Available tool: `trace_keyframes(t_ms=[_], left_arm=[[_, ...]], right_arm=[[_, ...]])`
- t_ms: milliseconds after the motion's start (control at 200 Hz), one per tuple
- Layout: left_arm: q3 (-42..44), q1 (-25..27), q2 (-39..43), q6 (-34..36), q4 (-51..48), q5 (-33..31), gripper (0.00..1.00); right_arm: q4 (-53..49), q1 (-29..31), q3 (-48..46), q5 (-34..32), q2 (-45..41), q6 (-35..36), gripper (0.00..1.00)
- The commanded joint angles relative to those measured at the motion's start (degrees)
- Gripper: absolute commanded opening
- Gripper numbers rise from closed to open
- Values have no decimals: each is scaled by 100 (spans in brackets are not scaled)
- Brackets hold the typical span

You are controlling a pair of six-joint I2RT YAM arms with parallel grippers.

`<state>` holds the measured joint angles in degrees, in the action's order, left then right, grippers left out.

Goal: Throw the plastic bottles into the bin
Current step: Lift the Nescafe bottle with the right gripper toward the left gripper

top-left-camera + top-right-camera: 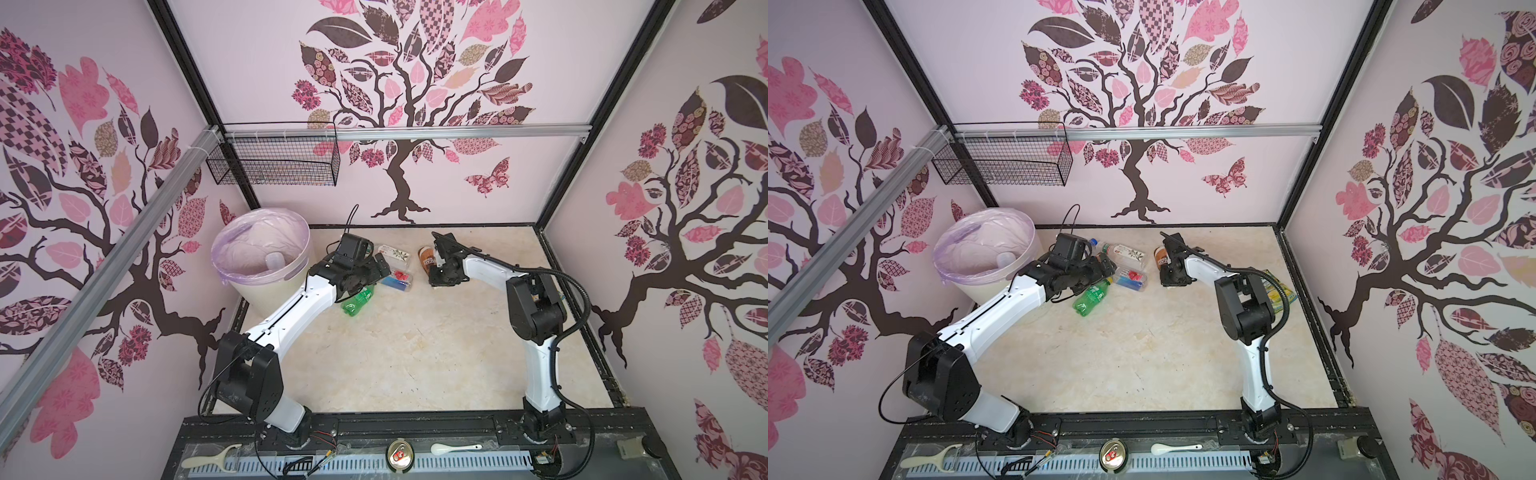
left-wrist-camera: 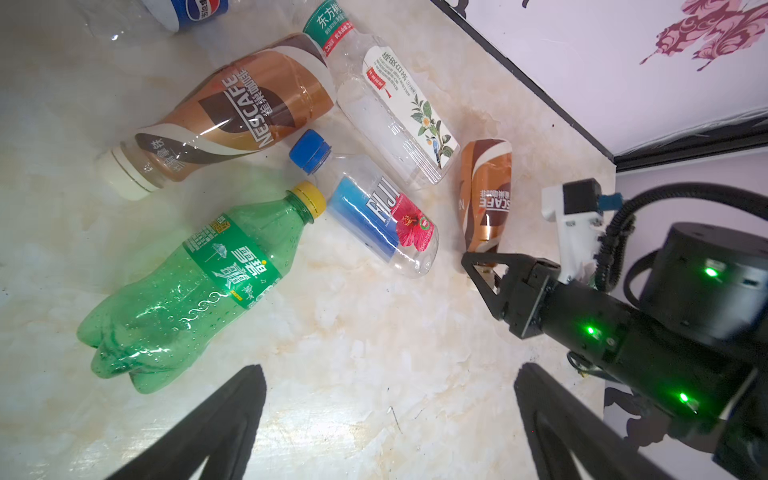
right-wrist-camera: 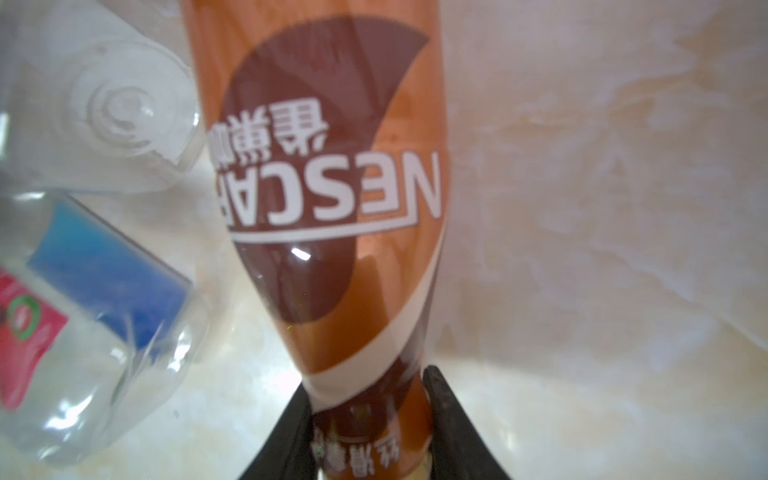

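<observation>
Bottles in a loose cluster toward the back of the desk [image 1: 415, 353], all on their sides, just right of the bin [image 1: 270, 293]. Right tool [image 3: 370, 390] pressed together on the neck end of a brown coffee bottle [image 3: 332, 166], one finger on each side, body pointing away toward the back wall and seemingly flat on the desk. Just beside that one, a clear bottle with a blue and red label [image 2: 374, 216] and a clear bottle with a white flowered label [image 2: 395, 116], close together. Next over, a second brown bottle [image 2: 232, 112] and a green bottle [image 2: 195, 291] with a yellow cap, then a blue-labelled bottle [image 2: 195, 10] cut off at the edge of the left wrist view. Left tool [image 2: 390, 370] spread wide, gripping nothing, above bare desk near the green bottle's base. Bin upright at the back left corner, lined with a lilac bag, one pale bottle [image 1: 275, 262] lying inside. Yellow-green snack packet [image 1: 1277, 295] near the right wall, partly behind the right arm.
</observation>
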<state>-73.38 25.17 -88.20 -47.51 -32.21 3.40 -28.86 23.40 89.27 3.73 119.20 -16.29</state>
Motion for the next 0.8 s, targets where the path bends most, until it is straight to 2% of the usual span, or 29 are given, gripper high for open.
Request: trace_keyframes(t_ms=[0, 280, 515, 795], left_arm=[[-334, -73, -271, -223, 197, 279, 98], [-1182, -73, -1026, -324, 535, 1066, 98], [-1509, -65, -1177, -560, 867, 1238, 98], [-1580, 111, -1224, -610, 981, 1198, 98]], right_arm=[[-413, 83, -108, 168, -920, -79, 29], [-434, 476, -526, 434, -1881, -304, 29], [-530, 924, -266, 717, -2130, -585, 29], [-462, 1026, -110, 880, -2287, -765, 29]])
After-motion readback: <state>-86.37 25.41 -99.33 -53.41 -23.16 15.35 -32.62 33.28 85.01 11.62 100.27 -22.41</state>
